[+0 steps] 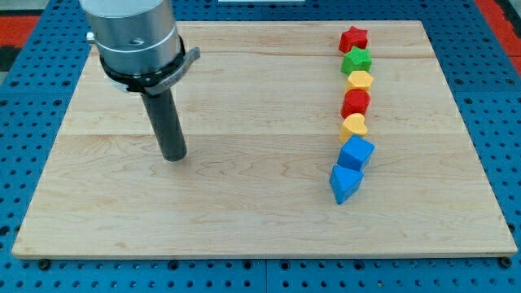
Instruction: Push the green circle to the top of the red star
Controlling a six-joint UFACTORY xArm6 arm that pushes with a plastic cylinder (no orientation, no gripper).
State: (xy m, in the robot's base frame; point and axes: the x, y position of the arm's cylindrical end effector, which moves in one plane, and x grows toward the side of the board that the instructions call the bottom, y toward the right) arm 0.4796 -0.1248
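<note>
My tip [172,157] rests on the wooden board [244,220] at the view's left, far from all the blocks. The blocks stand in a column at the view's right. The red star [353,38] is at the column's top. The green block [356,59] sits directly below it and touches it; I cannot make out its exact shape. It is the only green block in view. My tip is well to the left of and below both.
Below the green block the column runs on: a yellow block [359,80], a red block [356,102], a yellow heart [352,126], a blue cube [356,152] and a blue triangle [344,184]. A blue pegboard [32,98] surrounds the board.
</note>
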